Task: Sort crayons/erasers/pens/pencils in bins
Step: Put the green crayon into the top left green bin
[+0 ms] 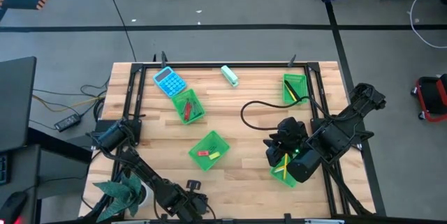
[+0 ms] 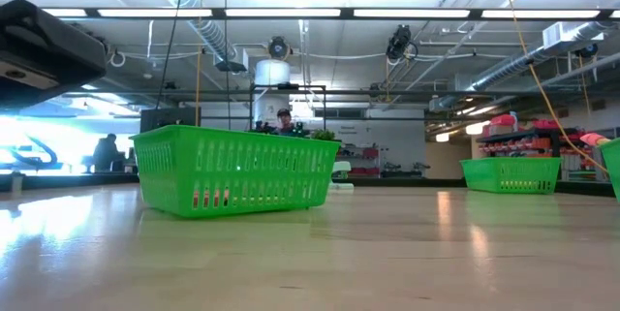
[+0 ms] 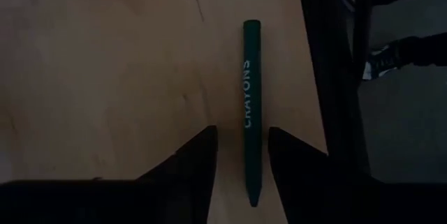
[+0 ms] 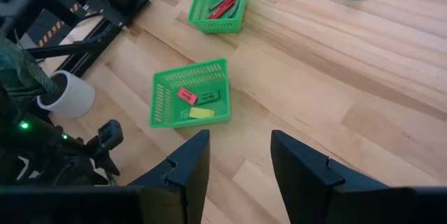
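A dark green crayon (image 3: 251, 98) printed CRAYONS lies flat on the wood near the table's near edge. My left gripper (image 3: 242, 130) (image 1: 195, 200) is open and hangs over it, one finger on either side of its lower half, with a gap on both sides. My right gripper (image 4: 239, 135) (image 1: 278, 148) is open and empty, above the bin with yellow pencils (image 1: 283, 169). Other green bins hold red crayons (image 1: 187, 106), small erasers (image 1: 209, 150) (image 4: 190, 102) and dark pens (image 1: 295, 88).
A blue calculator (image 1: 168, 81) and a teal-and-white block (image 1: 230, 75) lie by the far edge. A black cable (image 1: 260, 105) loops over the middle of the table. A dark frame rail (image 3: 328, 63) runs close beside the crayon. A white plant pot stands on the table near its near left corner.
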